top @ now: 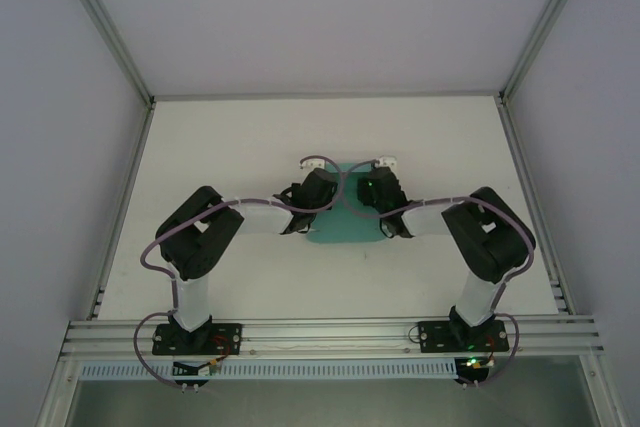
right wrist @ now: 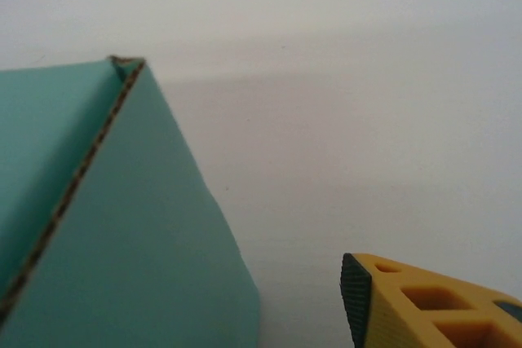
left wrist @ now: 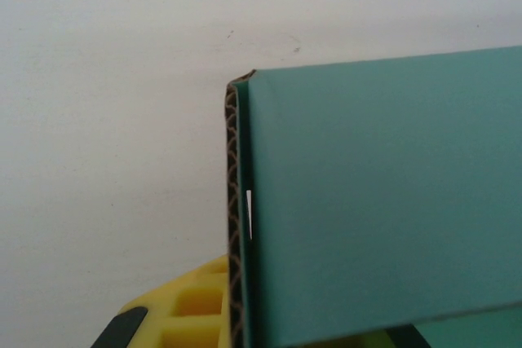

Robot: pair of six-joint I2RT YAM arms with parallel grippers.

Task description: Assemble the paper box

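Heads up: the paper box (top: 345, 229) sits mid-table between both grippers, your left gripper (top: 318, 193) looks pinched shut on its folded flap, and the right gripper (top: 370, 193) hangs open with the box just off its finger (right wrist: 424, 303) toward 9 o'clock.

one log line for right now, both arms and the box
left end effector: shut on box wall | right end effector: open, off box | box: partly folded, on table

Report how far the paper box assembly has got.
Done: the paper box has panels folded up at creased corners. In hand: the left gripper is shut on one panel, while the right gripper is open, its finger clear. Left: probably the remaining folds and closing.
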